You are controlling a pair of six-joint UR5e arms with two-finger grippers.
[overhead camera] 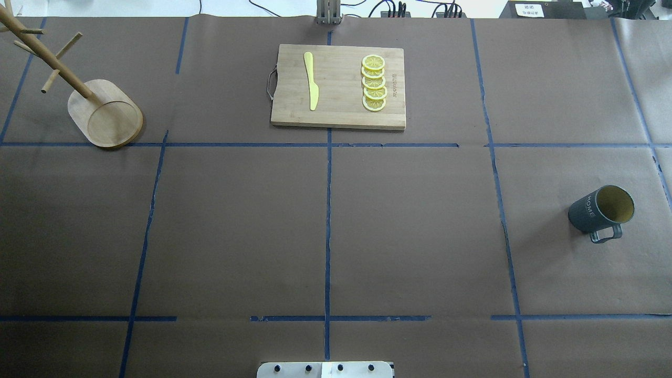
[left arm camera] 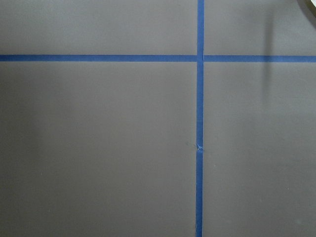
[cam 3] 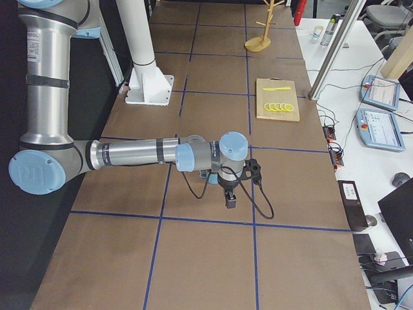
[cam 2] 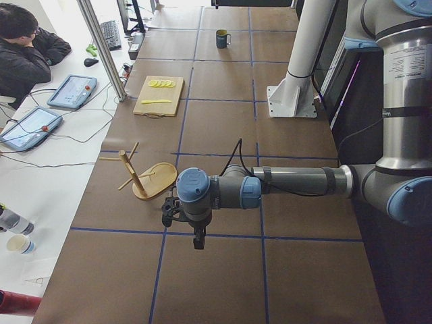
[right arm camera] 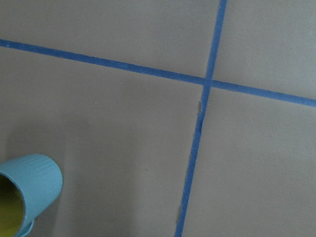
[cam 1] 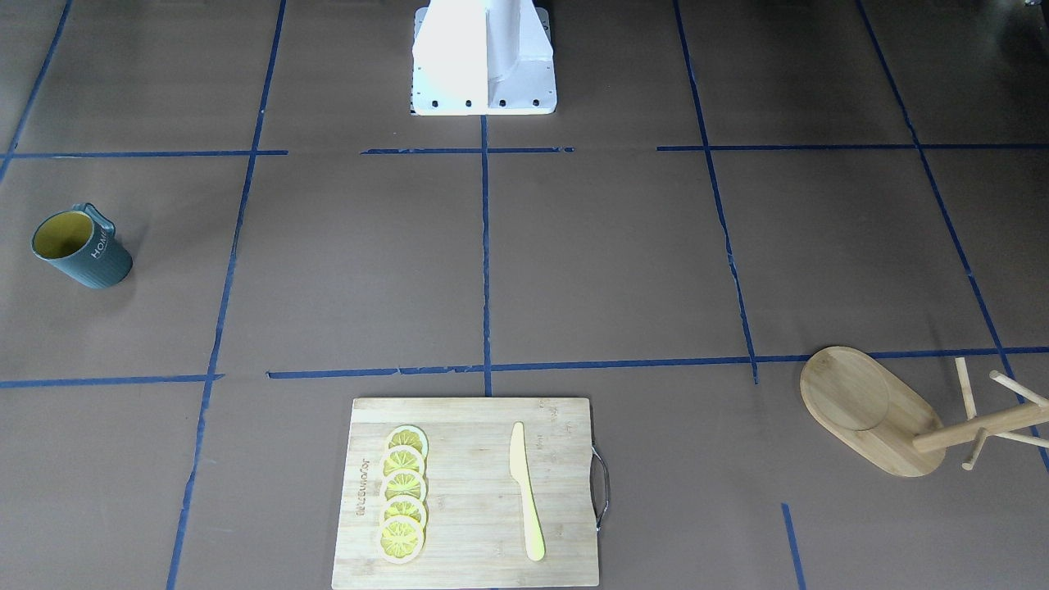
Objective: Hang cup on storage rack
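Observation:
The dark teal-grey cup [cam 1: 82,250] with a yellow inside and "HOME" on its side stands at the table's right end [overhead camera: 598,210], handle toward the robot. Its rim shows at the lower left of the right wrist view [right arm camera: 27,190]. The bamboo storage rack [overhead camera: 105,113] stands at the far left [cam 1: 869,410], pegs bare. My left gripper [cam 2: 198,239] hangs over the table near the rack [cam 2: 152,181]. My right gripper [cam 3: 230,200] hangs over the table at the cup's end. Both show only in side views, so I cannot tell whether they are open or shut.
A bamboo cutting board [overhead camera: 338,86] with lemon slices [overhead camera: 374,83] and a yellow knife [overhead camera: 311,80] lies at the far middle. The white robot base [cam 1: 483,57] stands at the near edge. An operator [cam 2: 27,50] sits beside the table.

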